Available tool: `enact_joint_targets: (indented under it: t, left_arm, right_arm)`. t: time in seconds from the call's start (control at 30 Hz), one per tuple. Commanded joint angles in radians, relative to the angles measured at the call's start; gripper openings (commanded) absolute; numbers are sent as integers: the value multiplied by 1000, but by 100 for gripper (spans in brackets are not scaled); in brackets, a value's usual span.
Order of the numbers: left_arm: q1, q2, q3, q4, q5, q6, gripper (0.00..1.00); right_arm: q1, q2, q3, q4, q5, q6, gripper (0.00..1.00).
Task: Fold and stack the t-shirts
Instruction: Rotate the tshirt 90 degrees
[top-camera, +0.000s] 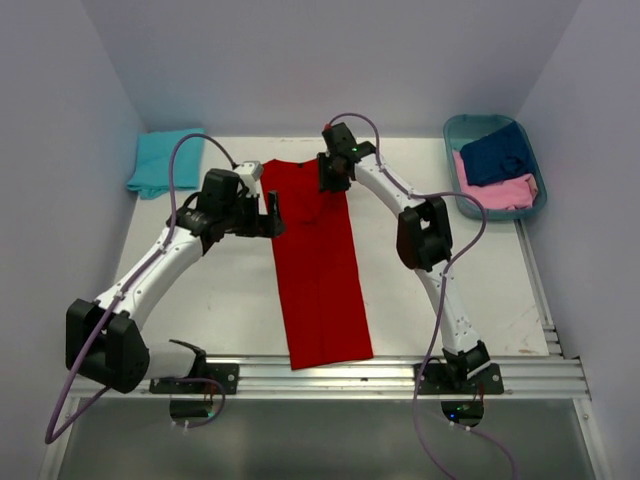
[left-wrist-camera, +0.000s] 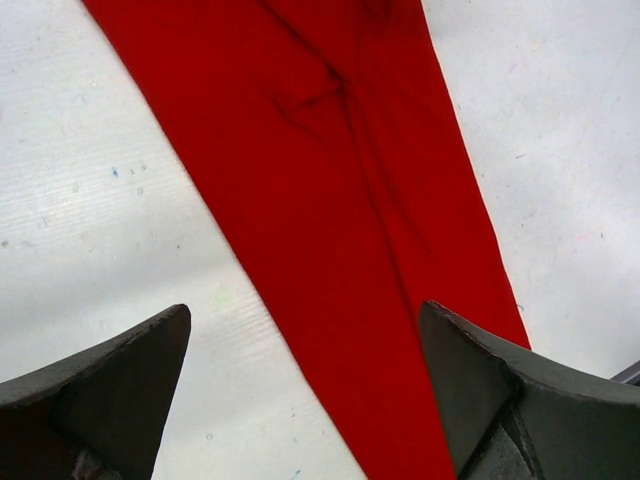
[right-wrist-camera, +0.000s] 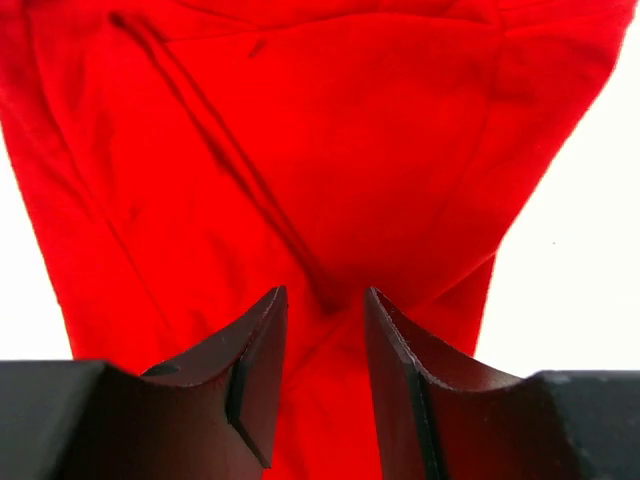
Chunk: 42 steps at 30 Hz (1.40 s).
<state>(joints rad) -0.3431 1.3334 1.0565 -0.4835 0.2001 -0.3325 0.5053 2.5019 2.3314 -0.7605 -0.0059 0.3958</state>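
A large red t-shirt (top-camera: 320, 260) lies flat on the white table, folded into a long narrow strip running from the far middle to the near edge. My left gripper (top-camera: 272, 215) is open at the strip's left edge near its far end; in the left wrist view (left-wrist-camera: 305, 308) its jaws stand wide over the red cloth (left-wrist-camera: 330, 200) and bare table. My right gripper (top-camera: 333, 180) hovers over the strip's far end; in the right wrist view (right-wrist-camera: 324, 292) its jaws are a little apart above creased red cloth (right-wrist-camera: 330, 130). A turquoise t-shirt (top-camera: 163, 162) lies folded at the far left.
A teal oval basket (top-camera: 452, 130) at the far right holds a navy t-shirt (top-camera: 498, 152) and a pink t-shirt (top-camera: 500, 192). A metal rail (top-camera: 400, 370) runs along the near table edge. Walls close in on the left, back and right.
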Motion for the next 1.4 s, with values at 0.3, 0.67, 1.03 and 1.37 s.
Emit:
enact_joint_targets:
  t: [0.3,0.67,1.03,1.37]
  left_arm:
    - [-4,-86,-41,-17,-73,-17,100]
    - [-4,-102,-99,-4,-90,-33,100]
    - [-4,-108,-122,-1,-108,-36,100]
    - [-4,-106,-144,11,-108,-40,100]
  right_arm:
    - [-16,-14,-90,59,-89,44,39]
    - [-14,-69,-198,115,-147,63,24]
    - [-14,-109,-202,145,-204,64,1]
    - [-14,-155,-231,173,-264,61,33]
